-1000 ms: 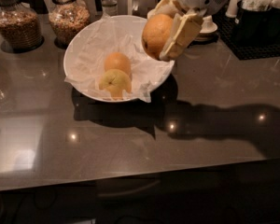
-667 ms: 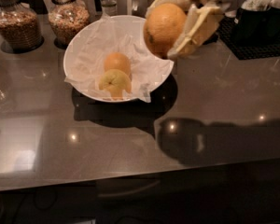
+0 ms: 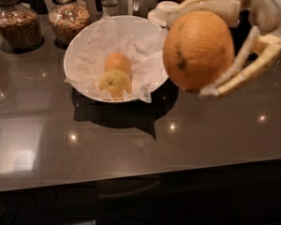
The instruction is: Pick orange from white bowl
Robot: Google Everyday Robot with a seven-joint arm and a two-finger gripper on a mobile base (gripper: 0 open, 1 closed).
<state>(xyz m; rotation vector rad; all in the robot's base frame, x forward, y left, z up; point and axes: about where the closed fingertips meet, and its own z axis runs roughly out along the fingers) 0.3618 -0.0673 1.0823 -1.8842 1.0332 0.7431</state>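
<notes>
The orange [image 3: 199,50] is large, deep orange, with dimpled skin and a dark greenish streak. My gripper [image 3: 196,46] is shut on it and holds it high above the counter, to the right of the white bowl [image 3: 84,41] and close to the camera. The pale fingers [image 3: 239,74] wrap around the fruit from above and below. The white bowl is wide and shallow, lined with crumpled white paper, and stands on the dark counter at the upper middle. A smaller paler orange [image 3: 118,62] and a yellow-green fruit [image 3: 115,82] still lie in the bowl.
Two glass jars of grains or nuts [image 3: 18,25] [image 3: 69,15] stand at the back left. A small bottle [image 3: 109,1] and stacked white cups and saucers [image 3: 163,11] are behind the bowl. The dark glossy counter [image 3: 131,149] ends at a front edge near the bottom.
My gripper has lifted the orange up and out of the bowl, moving it right and toward the camera. The two smaller fruits in the bowl have not moved.
</notes>
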